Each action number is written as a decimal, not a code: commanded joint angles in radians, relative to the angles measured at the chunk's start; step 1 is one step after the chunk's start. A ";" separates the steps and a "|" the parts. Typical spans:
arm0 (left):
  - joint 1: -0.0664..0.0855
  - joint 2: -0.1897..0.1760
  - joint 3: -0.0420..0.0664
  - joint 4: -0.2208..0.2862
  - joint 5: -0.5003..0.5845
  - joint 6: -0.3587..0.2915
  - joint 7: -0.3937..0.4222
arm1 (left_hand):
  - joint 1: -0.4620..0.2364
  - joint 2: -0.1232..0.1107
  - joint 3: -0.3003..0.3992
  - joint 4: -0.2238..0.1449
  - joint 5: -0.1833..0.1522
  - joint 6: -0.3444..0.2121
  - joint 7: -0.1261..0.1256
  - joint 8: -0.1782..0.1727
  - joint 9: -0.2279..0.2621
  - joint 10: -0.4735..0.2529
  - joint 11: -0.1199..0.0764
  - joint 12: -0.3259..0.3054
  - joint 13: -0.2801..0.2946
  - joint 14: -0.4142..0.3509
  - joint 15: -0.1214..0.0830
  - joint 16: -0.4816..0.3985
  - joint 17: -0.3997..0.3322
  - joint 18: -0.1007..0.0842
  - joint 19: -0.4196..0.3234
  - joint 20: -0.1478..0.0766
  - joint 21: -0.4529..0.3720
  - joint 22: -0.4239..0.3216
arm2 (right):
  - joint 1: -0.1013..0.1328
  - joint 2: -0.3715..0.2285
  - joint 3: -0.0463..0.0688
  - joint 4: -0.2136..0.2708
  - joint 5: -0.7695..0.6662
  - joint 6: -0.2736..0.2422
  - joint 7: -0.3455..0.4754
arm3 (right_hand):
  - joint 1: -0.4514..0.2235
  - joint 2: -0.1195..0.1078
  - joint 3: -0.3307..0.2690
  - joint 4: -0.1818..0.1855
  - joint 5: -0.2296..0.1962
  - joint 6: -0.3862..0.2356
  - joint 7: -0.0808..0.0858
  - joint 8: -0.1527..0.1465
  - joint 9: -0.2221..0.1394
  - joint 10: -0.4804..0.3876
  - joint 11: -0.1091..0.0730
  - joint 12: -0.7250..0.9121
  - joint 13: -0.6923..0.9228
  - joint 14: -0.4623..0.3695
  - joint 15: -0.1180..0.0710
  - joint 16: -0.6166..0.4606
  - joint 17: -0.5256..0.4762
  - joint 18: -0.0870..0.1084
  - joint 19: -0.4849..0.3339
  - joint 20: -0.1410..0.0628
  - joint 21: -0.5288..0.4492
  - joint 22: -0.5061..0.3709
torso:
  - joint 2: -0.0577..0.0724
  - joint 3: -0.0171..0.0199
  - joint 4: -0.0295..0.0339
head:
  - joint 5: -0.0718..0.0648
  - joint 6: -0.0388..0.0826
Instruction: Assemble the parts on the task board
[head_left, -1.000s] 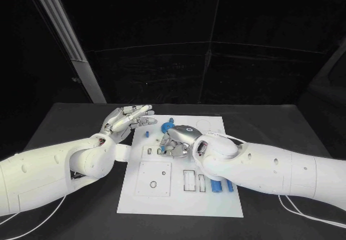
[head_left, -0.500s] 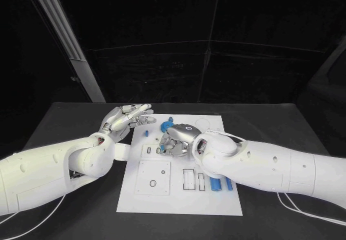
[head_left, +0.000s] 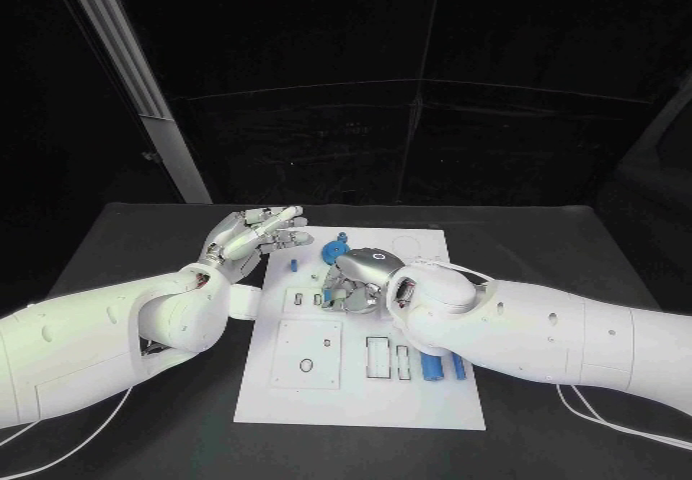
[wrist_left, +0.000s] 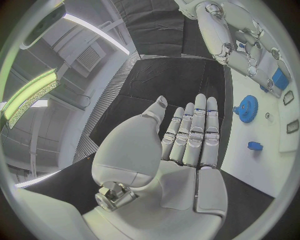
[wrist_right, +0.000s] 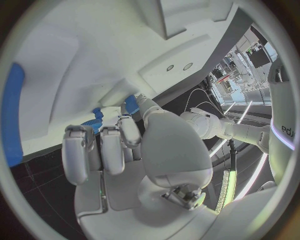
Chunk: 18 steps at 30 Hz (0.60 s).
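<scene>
two robot hands (head_left: 257, 236) (head_left: 353, 280) over task board (head_left: 332, 400)

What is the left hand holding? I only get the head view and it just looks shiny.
Observer: Nothing. In the left wrist view the left hand has a bare palm and straight fingers.
Operator: Is that round blue thing a wheel?
Observer: It's a blue gear with teeth, lying flat on the task board.
Operator: What's under the right hand?
Observer: In the right wrist view the right hand curls its fingers down, with a small blue part at the fingertips. I can't tell if it grips it.
</scene>
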 joint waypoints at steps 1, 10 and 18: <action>0.002 0.002 0.001 0.000 0.001 0.013 0.007 | -0.001 0.008 0.001 -0.005 0.005 -0.002 0.012 -0.005 0.000 -0.004 0.001 -0.006 -0.001 -0.005 0.001 -0.005 0.001 0.007 0.002 0.004 -0.006 -0.002 | -0.004 -0.001 -0.004 -0.003 -0.015 0.039 -0.024 | -0.008 -0.011 -0.009 0.002 0.004 -0.008 0.001 -0.004 0.001 -0.007 0.003 -0.007 -0.002 0.065 0.006 -0.004 0.067 -0.014 0.059 0.007 -0.003 0.200 | 0.000 -0.0007 -0.0001 | 0.000 -0.001; 0.002 0.002 0.001 -0.002 0.001 0.013 0.006 | -0.001 0.008 0.001 -0.005 0.005 -0.002 0.012 -0.005 0.000 -0.004 0.001 -0.006 -0.001 -0.005 0.001 -0.005 0.001 0.007 0.002 0.004 -0.006 -0.002 | -0.004 0.001 -0.004 -0.005 -0.016 0.024 -0.028 | -0.042 -0.034 -0.030 0.018 -0.014 -0.029 0.007 -0.016 0.000 -0.011 0.009 -0.012 -0.007 0.064 0.012 -0.006 0.066 -0.014 0.057 0.013 -0.004 0.198 | 0.000 -0.0008 -0.0001 | 0.000 -0.002; 0.002 0.003 0.001 -0.003 0.001 0.010 0.007 | -0.002 0.009 0.001 -0.004 0.005 -0.002 0.012 -0.005 0.000 -0.004 0.001 -0.006 -0.001 -0.004 0.002 -0.005 0.001 0.007 0.002 0.004 -0.006 -0.002 | -0.004 0.004 -0.004 -0.004 -0.016 -0.004 -0.034 | -0.080 -0.048 -0.068 0.043 -0.036 -0.054 0.012 -0.026 0.000 -0.027 0.016 -0.030 -0.025 0.064 0.017 -0.006 0.066 -0.014 0.057 0.018 -0.004 0.198 | 0.000 -0.0001 0.0001 | 0.001 -0.003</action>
